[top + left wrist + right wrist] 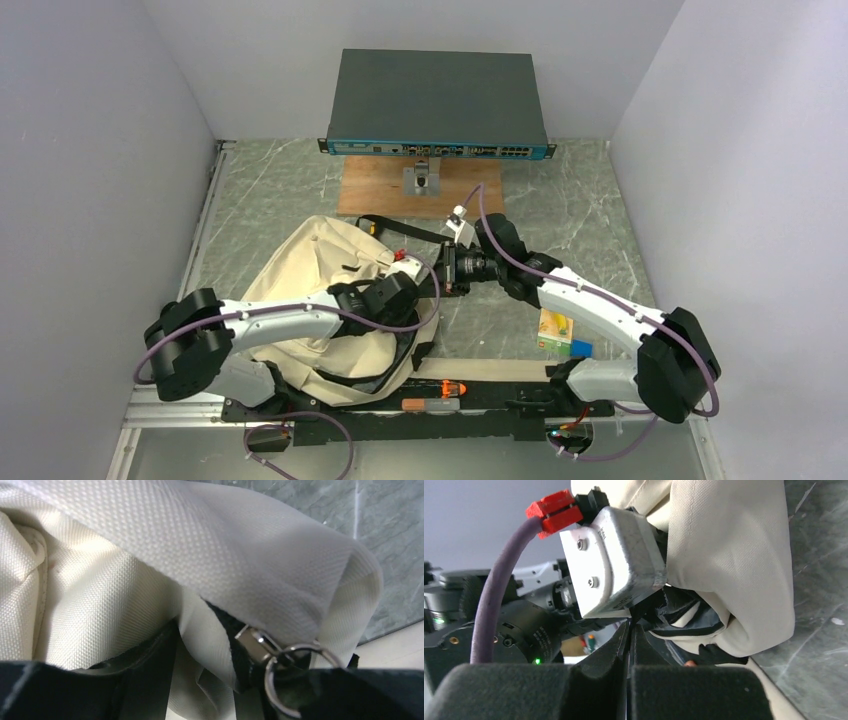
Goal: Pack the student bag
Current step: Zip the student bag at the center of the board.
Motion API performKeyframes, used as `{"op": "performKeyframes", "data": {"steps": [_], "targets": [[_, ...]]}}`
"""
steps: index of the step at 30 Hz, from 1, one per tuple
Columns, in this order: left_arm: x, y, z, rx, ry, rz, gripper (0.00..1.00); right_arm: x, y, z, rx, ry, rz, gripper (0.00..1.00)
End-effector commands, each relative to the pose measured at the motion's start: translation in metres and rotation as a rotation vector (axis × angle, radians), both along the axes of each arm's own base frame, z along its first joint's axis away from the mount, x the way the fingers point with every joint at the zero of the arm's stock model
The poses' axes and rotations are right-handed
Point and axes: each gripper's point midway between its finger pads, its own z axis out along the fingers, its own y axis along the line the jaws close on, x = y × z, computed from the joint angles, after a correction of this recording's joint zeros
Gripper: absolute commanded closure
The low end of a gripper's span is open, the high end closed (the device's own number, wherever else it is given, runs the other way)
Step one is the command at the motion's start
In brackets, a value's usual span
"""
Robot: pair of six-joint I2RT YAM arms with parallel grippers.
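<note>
I am straddling the zipper pull (255, 642) of the student bag (320, 265) with my spread left pincer (410, 290), my right pincer (629, 630) pressed together at its right edge.

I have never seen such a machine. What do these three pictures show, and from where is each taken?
Two robot arms stand at the table's near edge. The wide picture looks down from above: a beige student bag lies on the table, a grey network device on a wooden board behind it, a small coloured box at right. The other two come from wrist cameras. The left hand holds its fingers apart near the bag's metal ring; whether it grips is unclear. The right hand is shut at the bag's black trim.
</note>
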Motion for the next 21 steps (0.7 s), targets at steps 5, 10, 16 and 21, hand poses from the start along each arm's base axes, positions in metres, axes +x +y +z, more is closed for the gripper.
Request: {"op": "performKeyframes", "data": {"steps": [5,10,16,21], "targets": [[-0.002,-0.011,0.022,-0.288,-0.031,-0.019,0.41,-0.014,0.0,0.049,0.163,0.019,0.032,1.0],[-0.023,-0.005,0.064,-0.465,-0.04,-0.046,0.09,-0.002,-0.005,0.03,0.058,-0.075,0.021,1.0],[-0.03,-0.001,0.121,-0.603,-0.069,-0.041,0.0,-0.005,-0.007,0.023,-0.007,-0.137,0.094,1.0],[-0.008,0.011,0.154,-0.662,-0.068,0.077,0.04,-0.012,-0.008,0.017,-0.014,-0.165,0.139,1.0]]}}
